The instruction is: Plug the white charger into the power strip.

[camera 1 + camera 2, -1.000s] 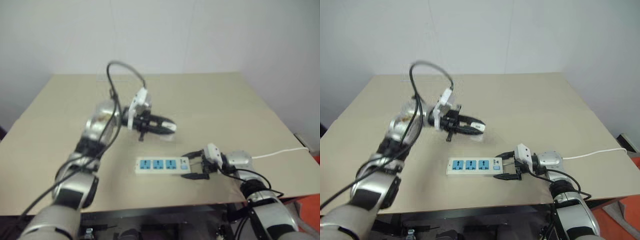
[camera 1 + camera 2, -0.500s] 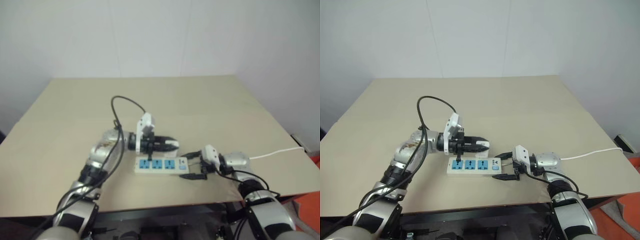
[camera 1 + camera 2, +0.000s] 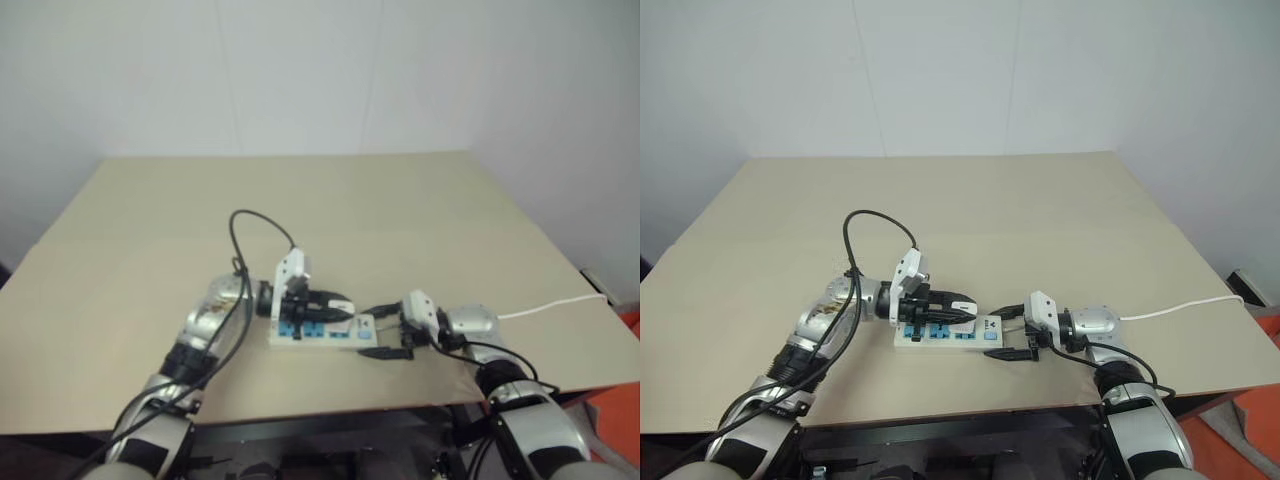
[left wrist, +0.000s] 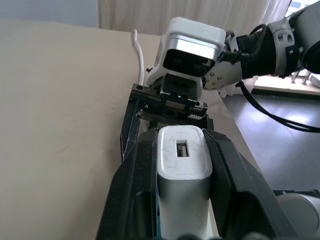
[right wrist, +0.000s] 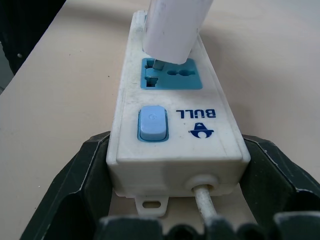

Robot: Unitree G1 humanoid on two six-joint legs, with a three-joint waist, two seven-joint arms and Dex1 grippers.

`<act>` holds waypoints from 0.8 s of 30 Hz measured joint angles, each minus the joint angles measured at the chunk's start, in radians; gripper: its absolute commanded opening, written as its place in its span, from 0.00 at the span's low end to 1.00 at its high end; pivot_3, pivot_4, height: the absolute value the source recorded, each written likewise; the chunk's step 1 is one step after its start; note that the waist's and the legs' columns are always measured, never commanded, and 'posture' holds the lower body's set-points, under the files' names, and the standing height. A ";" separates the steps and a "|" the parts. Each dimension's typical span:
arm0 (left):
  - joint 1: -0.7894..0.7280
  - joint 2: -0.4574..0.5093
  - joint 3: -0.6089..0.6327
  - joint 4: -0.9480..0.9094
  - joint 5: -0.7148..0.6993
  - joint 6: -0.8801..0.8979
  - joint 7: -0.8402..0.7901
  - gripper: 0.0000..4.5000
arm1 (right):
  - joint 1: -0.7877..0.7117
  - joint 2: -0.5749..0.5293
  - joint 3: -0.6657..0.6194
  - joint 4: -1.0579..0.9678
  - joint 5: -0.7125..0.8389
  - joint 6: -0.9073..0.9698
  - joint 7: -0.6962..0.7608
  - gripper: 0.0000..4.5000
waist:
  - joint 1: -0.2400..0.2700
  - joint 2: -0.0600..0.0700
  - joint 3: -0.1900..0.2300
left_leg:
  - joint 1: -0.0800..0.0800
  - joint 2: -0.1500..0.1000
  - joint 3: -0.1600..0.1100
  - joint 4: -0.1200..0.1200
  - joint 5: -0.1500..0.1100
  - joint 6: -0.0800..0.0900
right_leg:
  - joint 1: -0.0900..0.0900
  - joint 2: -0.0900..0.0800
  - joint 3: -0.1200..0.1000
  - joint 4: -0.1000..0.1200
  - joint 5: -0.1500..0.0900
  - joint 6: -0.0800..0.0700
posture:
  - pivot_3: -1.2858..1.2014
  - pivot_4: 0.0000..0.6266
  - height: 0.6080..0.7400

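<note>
The power strip (image 3: 990,331) lies on the table near its front edge, a white bar with blue sockets and a blue switch (image 5: 152,123). My right gripper (image 3: 1006,334) is shut on its switch end, one black finger (image 5: 85,165) on each side. My left gripper (image 3: 968,306) hangs just above the strip, shut on the white charger (image 4: 181,165). The charger (image 5: 175,30) stands over the blue socket closest to the switch. Its metal prongs meet the socket's slots, with a little metal still showing.
The strip's thin white cord (image 3: 1180,308) runs off to the right over the table's edge. The tan table (image 3: 1040,210) stretches back to a white wall. My left arm's black cable (image 3: 875,225) loops above the wrist.
My left gripper has come down with the charger from well above the table onto the strip's right-hand socket. The right gripper and the strip have stayed put.
</note>
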 measured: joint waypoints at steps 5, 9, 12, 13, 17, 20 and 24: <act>0.001 -0.007 0.000 0.020 0.001 -0.009 -0.007 0.23 | 0.002 0.001 0.000 0.000 -0.004 -0.001 -0.005 0.76 | 0.000 -0.001 -0.003 | 0.000 0.000 0.000 -0.001 0.000 0.000 | 0.000 0.000 0.000 -0.001 0.000 0.000 | 0.52 0.24 1.00; 0.011 -0.007 -0.001 0.022 0.001 -0.024 -0.034 0.23 | 0.004 0.003 0.000 0.000 -0.008 -0.002 -0.009 0.76 | 0.000 -0.003 -0.006 | 0.000 0.000 0.000 -0.001 0.000 0.000 | 0.000 0.000 0.000 -0.001 -0.001 -0.001 | 0.52 0.24 1.00; 0.015 -0.007 -0.003 0.024 0.001 -0.035 -0.042 0.23 | 0.005 0.003 0.000 0.000 -0.011 -0.002 -0.012 0.76 | 0.000 -0.004 -0.007 | 0.000 0.001 0.000 -0.001 0.000 0.000 | 0.000 -0.001 0.000 -0.001 -0.001 -0.001 | 0.52 0.24 1.00; 0.016 -0.007 -0.003 0.026 0.001 -0.038 -0.043 0.23 | 0.006 0.003 0.000 0.000 -0.011 -0.002 -0.012 0.76 | 0.000 -0.004 -0.008 | 0.000 0.000 0.000 -0.002 0.000 0.000 | 0.000 -0.001 0.000 -0.001 -0.001 -0.001 | 0.52 0.24 1.00; 0.020 -0.008 -0.015 0.035 0.016 -0.092 -0.058 0.23 | 0.008 0.003 -0.001 0.000 -0.011 -0.003 -0.014 0.76 | 0.000 -0.004 -0.009 | 0.000 0.000 0.000 -0.002 0.000 0.000 | 0.000 -0.001 0.000 -0.002 -0.001 -0.001 | 0.52 0.24 1.00; 0.021 -0.009 -0.022 0.046 0.021 -0.127 -0.066 0.23 | 0.009 0.004 -0.001 0.000 -0.011 -0.003 -0.015 0.76 | 0.001 -0.005 -0.010 | 0.001 0.001 0.000 -0.003 0.000 0.000 | 0.000 -0.001 0.000 -0.002 -0.001 -0.002 | 0.52 0.24 1.00; 0.020 -0.015 -0.022 0.072 0.021 -0.150 -0.065 0.23 | 0.009 0.004 -0.001 0.003 -0.014 -0.003 -0.020 0.76 | 0.002 -0.005 -0.012 | 0.001 0.001 0.000 -0.003 0.000 0.000 | 0.000 -0.002 0.000 -0.002 -0.002 -0.001 | 0.52 0.24 1.00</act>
